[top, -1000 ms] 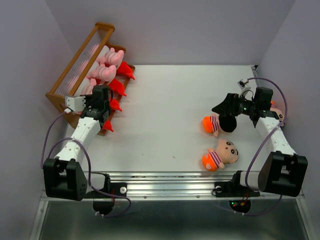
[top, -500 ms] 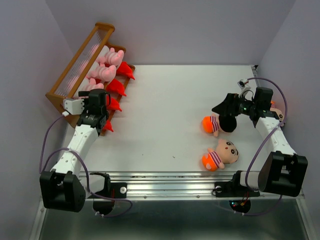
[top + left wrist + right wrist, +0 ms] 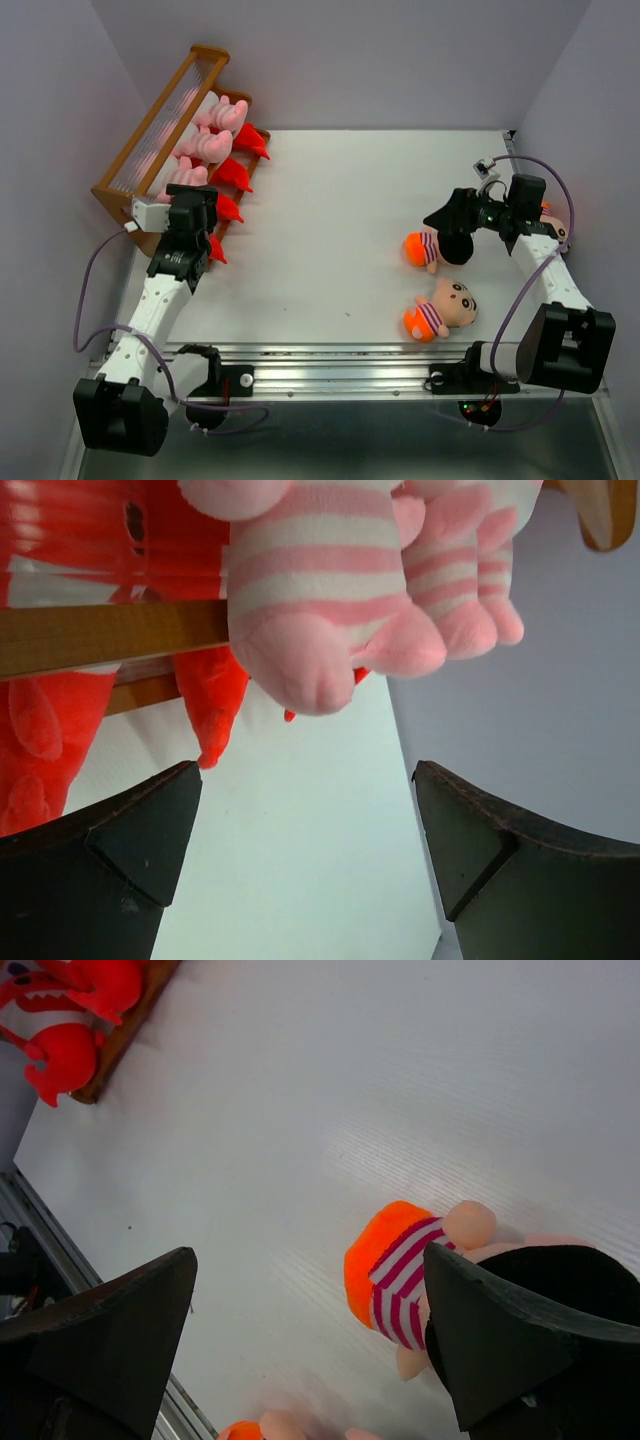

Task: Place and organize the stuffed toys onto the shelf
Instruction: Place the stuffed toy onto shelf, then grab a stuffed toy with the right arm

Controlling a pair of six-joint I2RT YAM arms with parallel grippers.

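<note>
The wooden shelf (image 3: 150, 150) stands at the far left. Three pink striped pigs (image 3: 208, 146) lie on its middle tier and several red monsters (image 3: 235, 175) on the lowest. My left gripper (image 3: 192, 197) hangs open just in front of the nearest pig (image 3: 320, 630), holding nothing. Two boy dolls (image 3: 425, 248) (image 3: 440, 308) lie on the table at the right. A third doll (image 3: 553, 225) peeks out behind the right arm. My right gripper (image 3: 450, 228) is open above the farther doll (image 3: 400, 1270), which lies beside its right finger (image 3: 520, 1340).
Purple walls close in the table on the left, back and right. A metal rail (image 3: 330, 358) runs along the near edge. The shelf's wooden bar (image 3: 100, 635) crosses the left wrist view just above the fingers (image 3: 120, 860).
My left gripper has opened, let go of the nearest pig on the shelf, and drawn back slightly toward the near edge. The right arm has stayed still.
</note>
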